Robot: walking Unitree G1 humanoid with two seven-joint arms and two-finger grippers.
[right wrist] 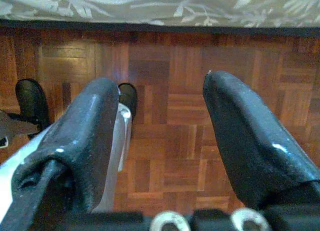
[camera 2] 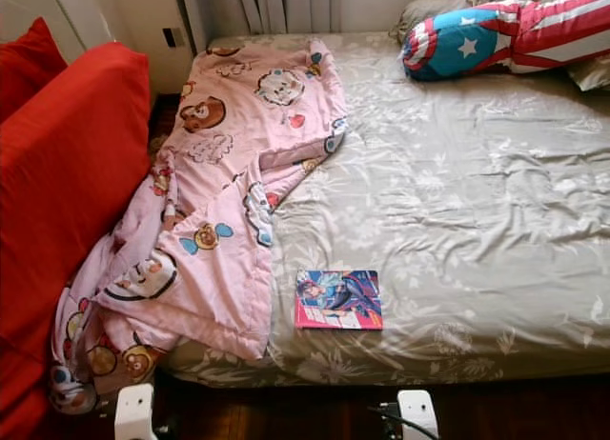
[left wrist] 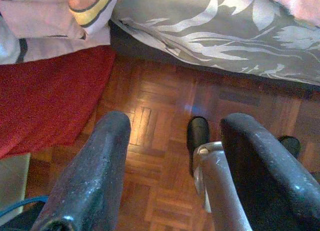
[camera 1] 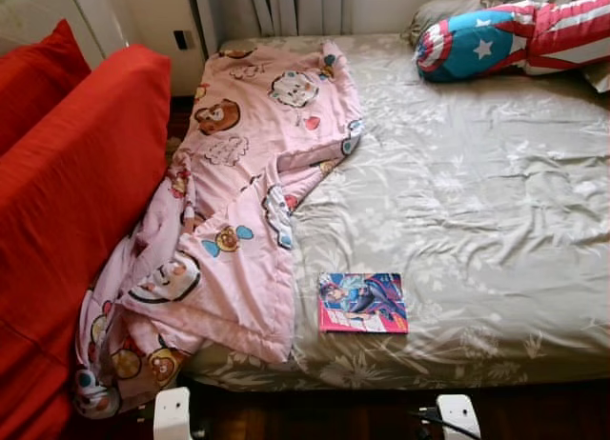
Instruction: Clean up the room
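Observation:
A colourful comic book (camera 1: 363,303) lies flat near the front edge of the bed (camera 1: 477,211), which has a grey floral sheet. A pink cartoon-print blanket (camera 1: 238,183) is crumpled along the bed's left side and hangs over the front corner toward the floor. Both arms hang low in front of the bed. My left gripper (left wrist: 172,156) is open over the parquet floor (left wrist: 155,141), near the hanging blanket. My right gripper (right wrist: 162,121) is open too, above bare parquet just below the bed's edge.
A red sofa (camera 1: 67,202) with a red cushion stands close on the left of the bed. A star-and-stripes shield pillow (camera 1: 505,35) lies at the head of the bed. Curtains and a wall are behind. My feet (left wrist: 198,133) stand on the parquet.

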